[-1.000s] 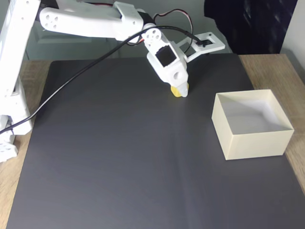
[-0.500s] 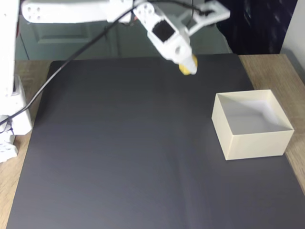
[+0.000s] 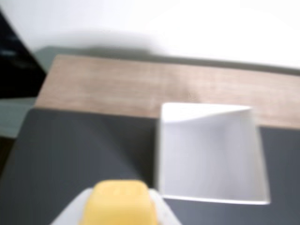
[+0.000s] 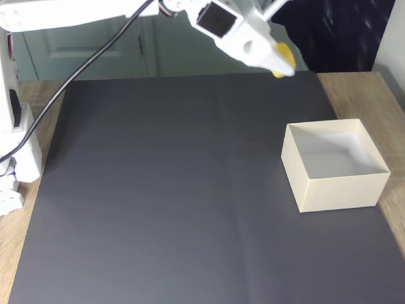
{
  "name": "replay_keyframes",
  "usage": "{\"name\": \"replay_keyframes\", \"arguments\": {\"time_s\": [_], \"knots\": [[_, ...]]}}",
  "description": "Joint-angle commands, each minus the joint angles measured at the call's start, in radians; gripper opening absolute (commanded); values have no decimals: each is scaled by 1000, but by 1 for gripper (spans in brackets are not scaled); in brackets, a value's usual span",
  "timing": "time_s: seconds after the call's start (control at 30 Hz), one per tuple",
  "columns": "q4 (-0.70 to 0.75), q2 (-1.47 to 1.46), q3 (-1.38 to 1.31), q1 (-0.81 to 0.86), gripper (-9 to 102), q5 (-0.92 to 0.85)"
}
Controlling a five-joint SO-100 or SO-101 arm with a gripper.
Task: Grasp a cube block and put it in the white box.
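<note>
A small yellow cube block is held high above the back of the dark mat, clamped in my white gripper, which is shut on it. In the wrist view the cube block sits between the pale fingers at the bottom edge. The white box stands open-topped on the mat's right side, below and to the right of the gripper in the fixed view. In the wrist view the white box lies ahead and right of the cube, with nothing in it.
A dark grey mat covers most of the wooden table. The arm's white base and a black cable stand at the left. A dark cloth hangs behind at the back right.
The gripper has lifted the cube off the mat and carried it up and to the right, toward the box. The box has stayed in place.
</note>
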Motion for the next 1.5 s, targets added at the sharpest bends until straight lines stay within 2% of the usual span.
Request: {"name": "replay_keyframes", "arguments": {"time_s": [0.0,0.23,0.67,1.2,1.3,1.47], "knots": [[-58,43,-41,61,0,8],[-140,-20,-84,135,0,12],[-259,-178,-127,167,0,35],[-276,-307,-229,206,0,54],[-281,-311,-233,207,3,54],[-278,-319,-233,206,23,54]]}}
